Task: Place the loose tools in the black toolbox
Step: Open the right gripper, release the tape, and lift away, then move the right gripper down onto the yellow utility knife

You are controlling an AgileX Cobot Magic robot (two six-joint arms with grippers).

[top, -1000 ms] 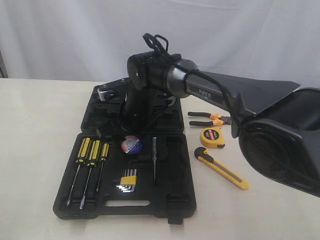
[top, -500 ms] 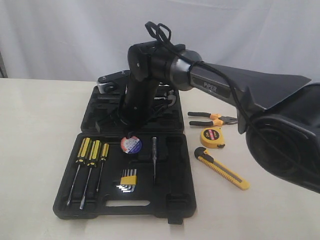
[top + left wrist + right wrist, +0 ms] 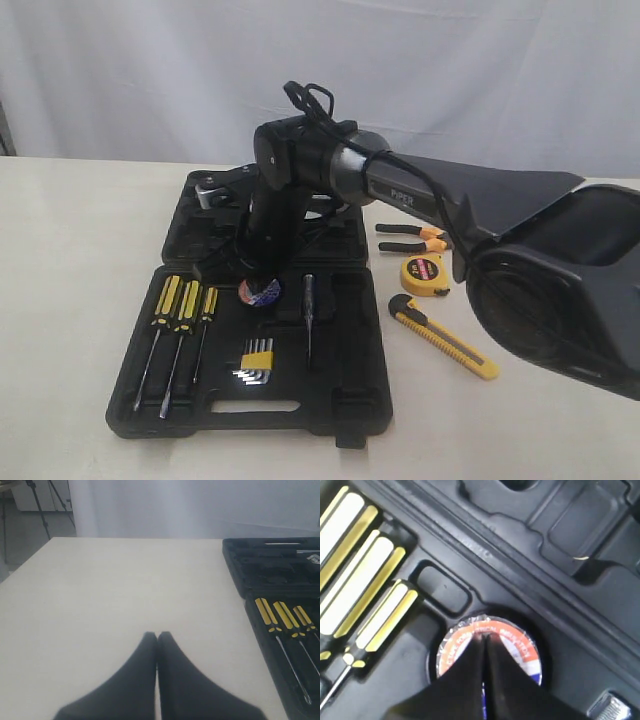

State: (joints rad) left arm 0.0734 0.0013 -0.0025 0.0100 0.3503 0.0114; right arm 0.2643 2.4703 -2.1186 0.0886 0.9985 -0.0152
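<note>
While the right gripper (image 3: 484, 645) stands with its fingertips pressed together, holding nothing, over the black tape roll (image 3: 516, 642), three loose tools lie outside the black toolbox (image 3: 350, 372).

The roll sits in a round recess beside the screwdrivers (image 3: 365, 587); contact with its label cannot be told. To the right of the case lie the pliers (image 3: 415, 238), tape measure (image 3: 425, 275) and utility knife (image 3: 445, 338). The pliers look heavy and stiff and are best taken across both padded handles. The tape measure looks dense and smooth-shelled and is best pinched across its flat faces. The knife looks light and slim and is best gripped mid-body. The left gripper (image 3: 157, 641), likewise closed and empty, hangs over the table (image 3: 125, 580).
</note>
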